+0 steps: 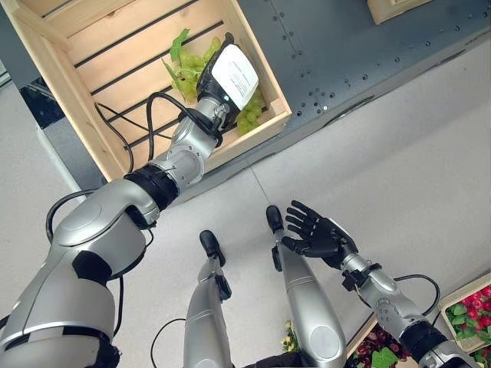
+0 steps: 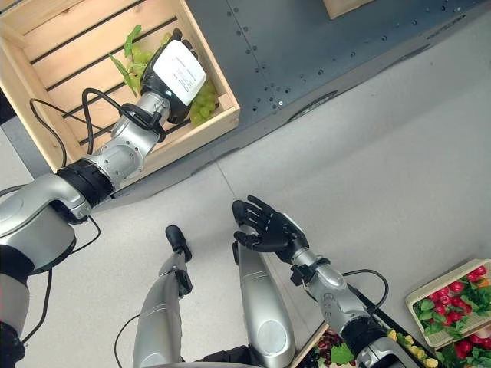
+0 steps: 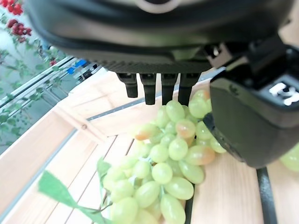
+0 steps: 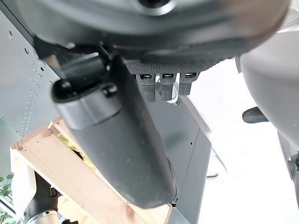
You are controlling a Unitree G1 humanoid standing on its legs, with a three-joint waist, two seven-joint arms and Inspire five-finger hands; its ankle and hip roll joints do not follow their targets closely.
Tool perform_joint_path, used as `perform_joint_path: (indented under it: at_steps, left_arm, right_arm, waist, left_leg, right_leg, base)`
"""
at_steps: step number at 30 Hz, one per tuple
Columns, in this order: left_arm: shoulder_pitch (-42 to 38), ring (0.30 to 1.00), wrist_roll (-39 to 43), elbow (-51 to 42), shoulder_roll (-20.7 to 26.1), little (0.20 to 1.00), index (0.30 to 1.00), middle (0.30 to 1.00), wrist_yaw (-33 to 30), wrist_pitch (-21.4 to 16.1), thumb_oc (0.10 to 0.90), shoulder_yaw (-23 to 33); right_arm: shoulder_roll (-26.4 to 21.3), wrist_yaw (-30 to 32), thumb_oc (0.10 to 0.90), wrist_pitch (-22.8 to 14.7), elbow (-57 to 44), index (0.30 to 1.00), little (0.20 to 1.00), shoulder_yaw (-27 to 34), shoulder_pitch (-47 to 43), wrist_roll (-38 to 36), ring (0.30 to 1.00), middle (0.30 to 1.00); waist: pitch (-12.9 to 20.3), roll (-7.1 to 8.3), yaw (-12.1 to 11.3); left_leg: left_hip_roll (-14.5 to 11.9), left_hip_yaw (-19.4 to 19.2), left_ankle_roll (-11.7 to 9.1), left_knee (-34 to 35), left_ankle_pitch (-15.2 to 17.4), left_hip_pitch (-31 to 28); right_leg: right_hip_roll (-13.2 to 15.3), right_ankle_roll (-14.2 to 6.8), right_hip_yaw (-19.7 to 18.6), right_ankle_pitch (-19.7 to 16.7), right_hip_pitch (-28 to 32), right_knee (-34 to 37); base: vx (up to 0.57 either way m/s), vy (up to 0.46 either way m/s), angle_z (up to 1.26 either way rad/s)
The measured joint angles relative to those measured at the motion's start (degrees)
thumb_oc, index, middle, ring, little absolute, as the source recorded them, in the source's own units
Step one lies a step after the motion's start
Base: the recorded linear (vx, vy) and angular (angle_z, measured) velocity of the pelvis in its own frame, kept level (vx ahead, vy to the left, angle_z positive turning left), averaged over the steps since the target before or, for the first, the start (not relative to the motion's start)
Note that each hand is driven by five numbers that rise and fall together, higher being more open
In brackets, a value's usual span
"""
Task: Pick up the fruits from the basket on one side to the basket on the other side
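Left hand [image 1: 225,80] fingers straight over round green grapes [image 3: 163,172] in slatted wooden crate [image 1: 92,146].

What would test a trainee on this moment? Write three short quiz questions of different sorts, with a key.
1. True or false: the left hand is over the green grapes in the wooden crate.
2. Multiple choice: the right hand is A) open and holding nothing, B) shut on grapes, C) inside the crate.
3. Fill in: the crate's floor is made of wooden ____.

Key: 1 true; 2 A; 3 slats.
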State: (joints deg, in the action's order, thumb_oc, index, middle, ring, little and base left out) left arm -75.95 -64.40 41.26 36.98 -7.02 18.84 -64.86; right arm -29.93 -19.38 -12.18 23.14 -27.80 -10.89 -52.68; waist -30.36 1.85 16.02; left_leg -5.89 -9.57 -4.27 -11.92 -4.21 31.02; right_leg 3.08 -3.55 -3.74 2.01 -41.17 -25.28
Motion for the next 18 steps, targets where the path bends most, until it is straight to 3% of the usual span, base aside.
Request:
perform_joint_path:
  at_steps: [10, 18]
  left_arm:
    - [0.05, 0.9, -0.07, -1.48, 1.9, 0.9, 0.9, 0.9, 0.47, -0.09, 0.8, 0.05]
    - [0.04, 0.9, -0.11, 0.18, 1.97, 0.9, 0.9, 0.9, -1.3, -0.84, 0.8, 0.05]
  right_arm:
    - [-1.08, 0.02, 0.8, 0.0, -0.17, 0.9, 0.9, 0.08, 0.43, -0.3, 0.9, 0.9]
    - [-1.1, 0.01, 0.8, 0.0, -0.38, 0.9, 0.9, -0.01, 0.7, -1.81, 0.9, 0.9]
  waist:
    - [-0.04, -0.49, -1.75]
    - [-0.04, -0.48, -1.62]
  left_leg:
    - [-0.18, 1.46, -0.43, 0.79, -0.83, -0.56]
    - [-0.18, 1.47, -0.4, 0.77, -0.81, -0.68]
  right_leg:
    - [-0.19, 0.25, 1.48, 0.52, 0.74, -0.18]
    - [-0.07, 0.46, 1.53, 0.38, 0.98, -0.07]
  base:
    - [-0.01, -0.012, 0.06]
    - [0.0, 0.0, 0.0]
